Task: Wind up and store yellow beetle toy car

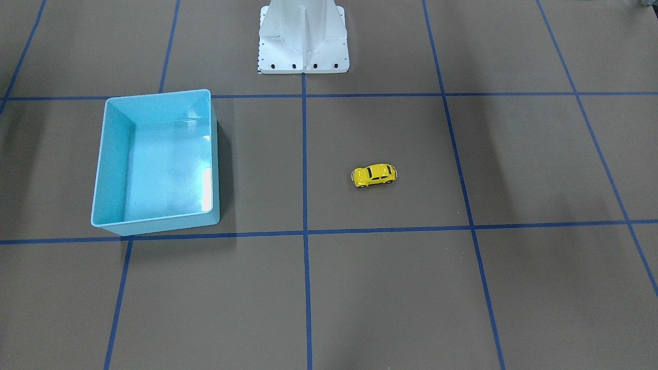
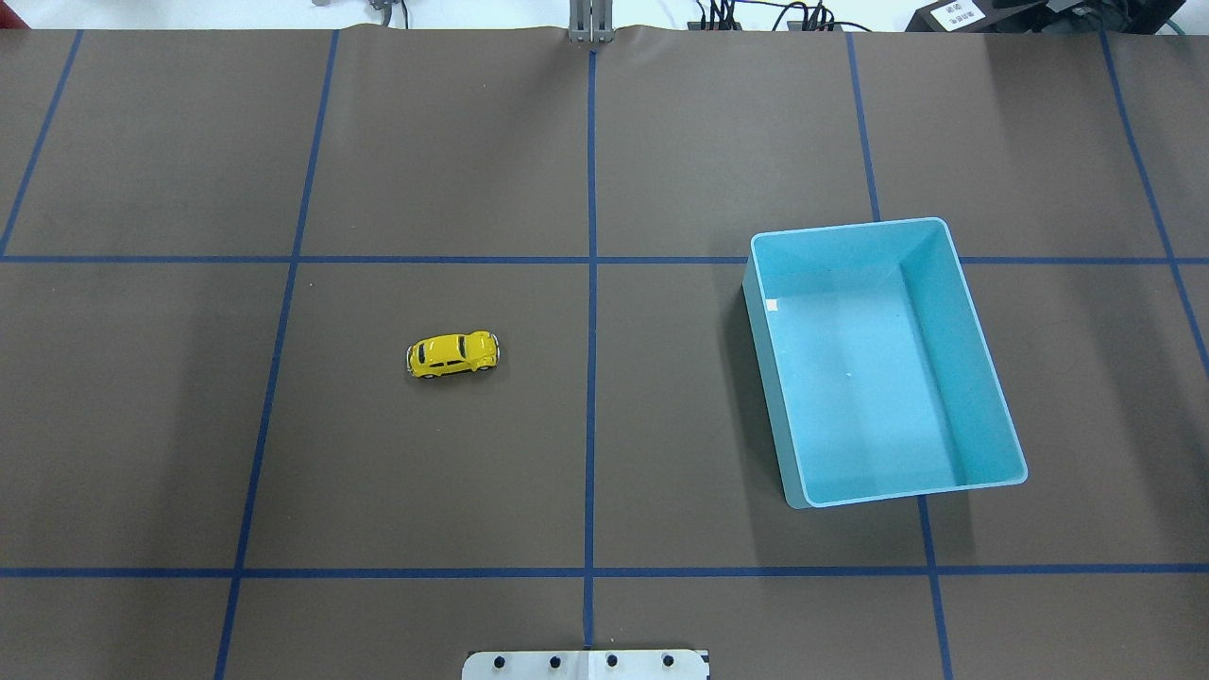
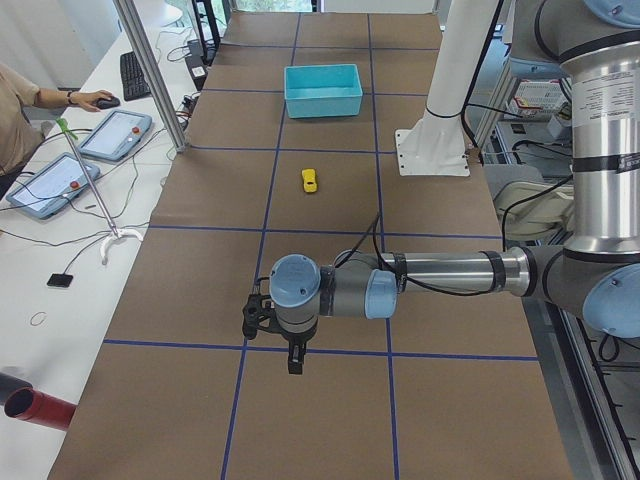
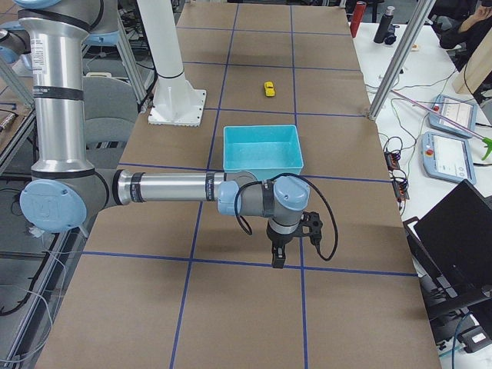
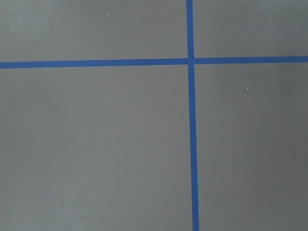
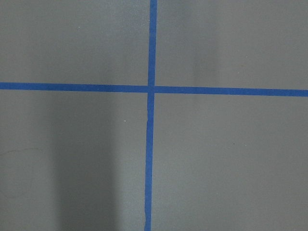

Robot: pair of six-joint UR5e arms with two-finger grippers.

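Note:
The yellow beetle toy car stands on its wheels on the brown mat, alone on the robot's left half; it also shows as the small yellow car. My left gripper hangs high over the mat near the table's left end, far from the car. My right gripper hangs near the right end, beyond the bin. Both show only in the side views, so I cannot tell whether they are open or shut. Both wrist views show only mat and blue tape.
A light blue bin, also, stands with nothing in it on the robot's right half. The white robot base sits at the table's edge. A person sits at a side desk with tablets; blue tape lines grid the mat.

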